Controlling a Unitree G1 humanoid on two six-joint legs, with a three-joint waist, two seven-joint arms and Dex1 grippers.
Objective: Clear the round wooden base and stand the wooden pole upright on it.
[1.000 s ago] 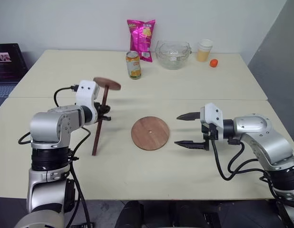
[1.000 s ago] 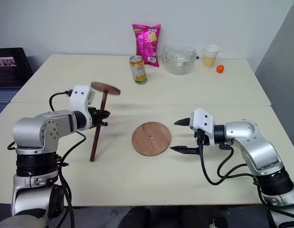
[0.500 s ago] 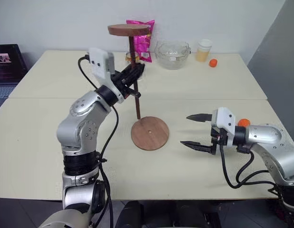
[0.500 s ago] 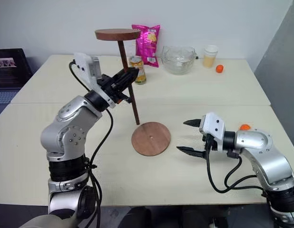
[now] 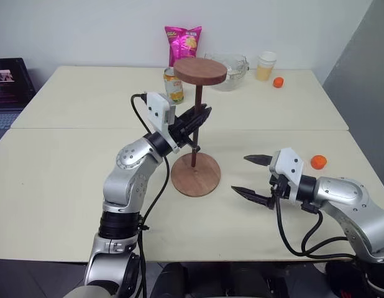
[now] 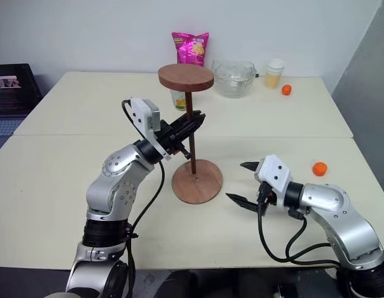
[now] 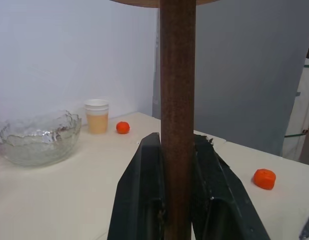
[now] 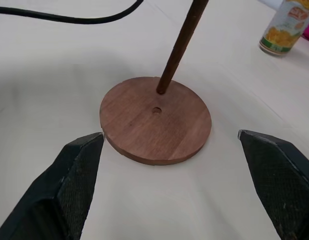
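Observation:
The round wooden base (image 5: 204, 181) lies flat at the table's middle, its small centre hole (image 8: 156, 109) uncovered and nothing else on it. My left gripper (image 5: 201, 115) is shut on the wooden pole (image 5: 195, 133) at mid-shaft and holds it nearly upright, its smaller disc (image 5: 200, 69) on top. The pole's lower end (image 8: 160, 91) meets the base just beside the hole; I cannot tell whether it touches. My right gripper (image 5: 241, 174) stands open, level with the table, just right of the base with nothing between its fingers (image 8: 77, 172).
At the table's back stand a pink snack bag (image 5: 184, 42), a drink can (image 5: 173, 89), a glass bowl (image 5: 234, 64), a cup (image 5: 266, 65) and a small orange (image 5: 278, 82). Another orange (image 5: 318, 162) lies beside my right arm. A dark laptop (image 5: 9, 79) sits far left.
My left gripper swung the pole right from the table's left side, brought it upright and lowered its end onto the base area. My right gripper drew back slightly, still open.

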